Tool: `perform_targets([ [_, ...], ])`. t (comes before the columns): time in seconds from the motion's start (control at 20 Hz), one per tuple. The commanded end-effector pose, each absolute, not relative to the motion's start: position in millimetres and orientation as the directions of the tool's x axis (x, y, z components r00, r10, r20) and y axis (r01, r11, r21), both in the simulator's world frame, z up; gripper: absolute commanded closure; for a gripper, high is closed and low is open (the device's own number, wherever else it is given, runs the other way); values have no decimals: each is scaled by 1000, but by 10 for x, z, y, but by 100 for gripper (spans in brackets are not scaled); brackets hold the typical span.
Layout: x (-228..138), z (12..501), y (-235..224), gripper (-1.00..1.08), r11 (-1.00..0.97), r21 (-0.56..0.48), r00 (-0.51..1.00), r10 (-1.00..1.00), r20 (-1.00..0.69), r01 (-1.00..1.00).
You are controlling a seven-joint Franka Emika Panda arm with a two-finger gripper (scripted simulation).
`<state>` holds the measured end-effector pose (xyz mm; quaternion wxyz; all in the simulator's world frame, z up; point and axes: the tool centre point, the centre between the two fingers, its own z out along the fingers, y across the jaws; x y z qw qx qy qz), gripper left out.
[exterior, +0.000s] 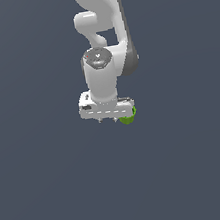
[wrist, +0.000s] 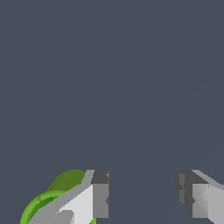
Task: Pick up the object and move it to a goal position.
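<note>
Green cup (wrist: 61, 186), tapered with a thick rim, apparently sits outside the spread-apart, empty gripper (wrist: 142, 194).

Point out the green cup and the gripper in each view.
green cup (exterior: 128, 118), exterior view, its visible lower edge.
green cup (wrist: 65, 181), wrist view, outer wall.
gripper (wrist: 142, 194), wrist view, gap between its open jaws.

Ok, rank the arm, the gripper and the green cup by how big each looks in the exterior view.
1. Arm, largest.
2. Gripper, its body a wide pale bar under the wrist.
3. Green cup, smallest; only a sliver shows beside the gripper, so its full size is hidden.
</note>
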<state>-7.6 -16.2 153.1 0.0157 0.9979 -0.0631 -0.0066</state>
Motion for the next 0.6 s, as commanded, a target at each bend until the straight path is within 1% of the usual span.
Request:
perform_targets([
  [0.0,-101,1498,-74,-20,-986,37,987,-160,-9,-160],
  [0.55,-257,1332,364,-20,-940,59,942,-335,9,-335],
])
